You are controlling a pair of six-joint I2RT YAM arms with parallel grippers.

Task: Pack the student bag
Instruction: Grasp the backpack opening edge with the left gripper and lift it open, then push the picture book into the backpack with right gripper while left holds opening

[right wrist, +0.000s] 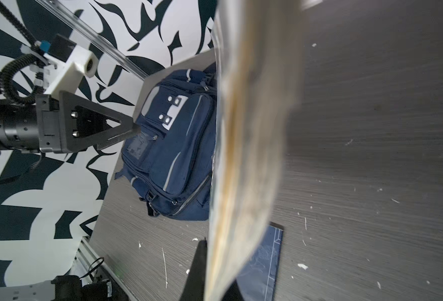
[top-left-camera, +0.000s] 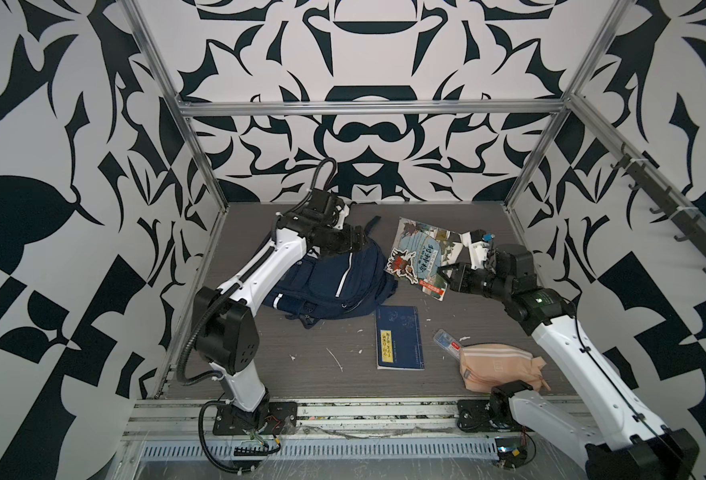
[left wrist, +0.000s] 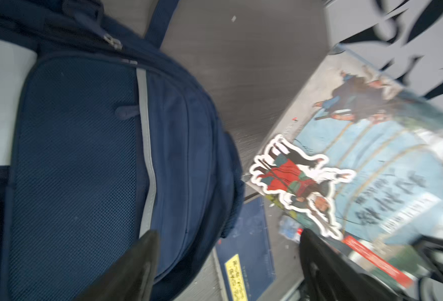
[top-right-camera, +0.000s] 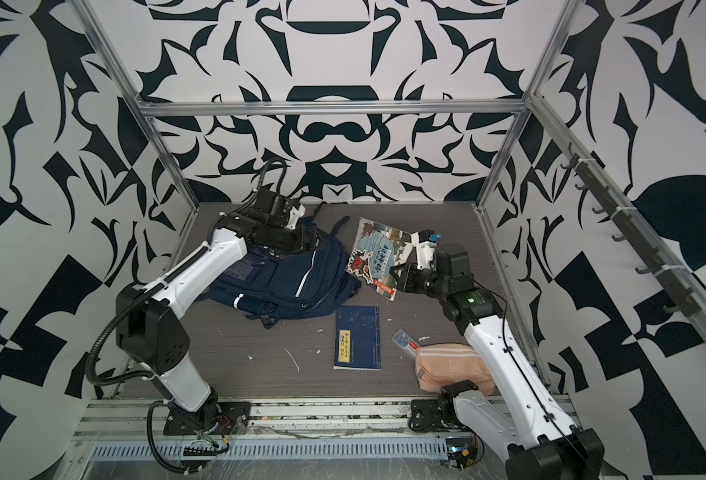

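Your left gripper (left wrist: pixel 228 234) hung with jaws spread over the backpack (top-left-camera: pixel 334 286), which lay on the table (top-left-camera: pixel 259 361) at ten o'clock from its middle. At two o'clock, your right gripper (top-left-camera: pixel 446 276) was clamped on a picture book (top-left-camera: pixel 419 253).
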